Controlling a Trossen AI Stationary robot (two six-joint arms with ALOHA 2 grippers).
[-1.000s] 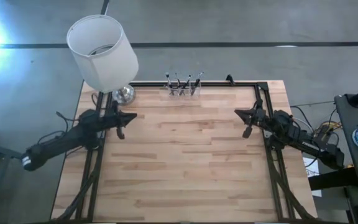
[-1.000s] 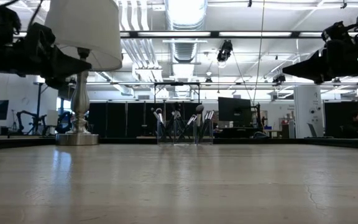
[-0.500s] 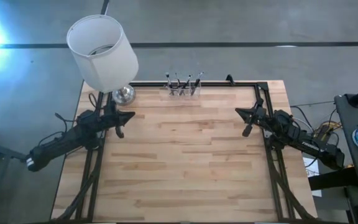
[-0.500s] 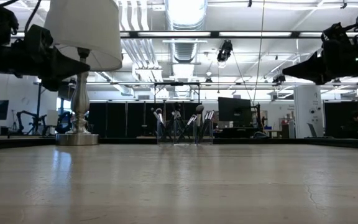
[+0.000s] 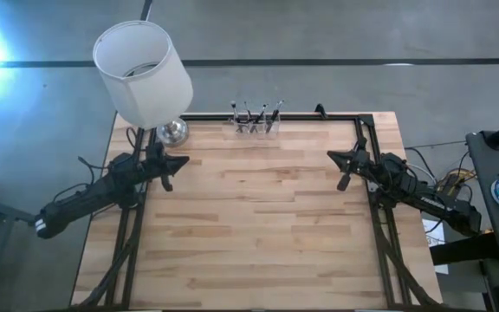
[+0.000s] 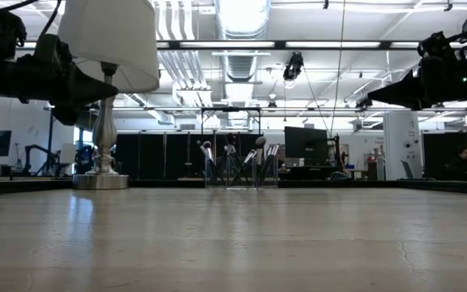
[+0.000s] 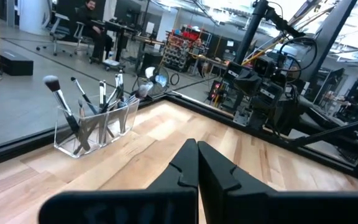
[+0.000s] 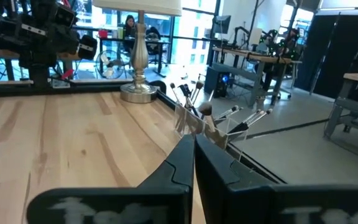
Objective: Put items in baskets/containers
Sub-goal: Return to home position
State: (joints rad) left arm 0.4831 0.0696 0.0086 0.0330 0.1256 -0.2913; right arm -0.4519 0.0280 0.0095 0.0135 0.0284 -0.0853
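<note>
**Brushes in the organizer, grippers at the desk's sides**

We see the makeup brushes (image 5: 255, 113) standing, some tilted, in the clear organizer (image 5: 257, 127) at the far edge of the desk (image 5: 258, 243), near the lamp (image 5: 142, 73). The left gripper (image 5: 180, 162) hovers over the desk's left side and the right gripper (image 5: 335, 158) over its right. Both are well apart from the organizer. Each gripper is clenched, grasping nothing.
</note>
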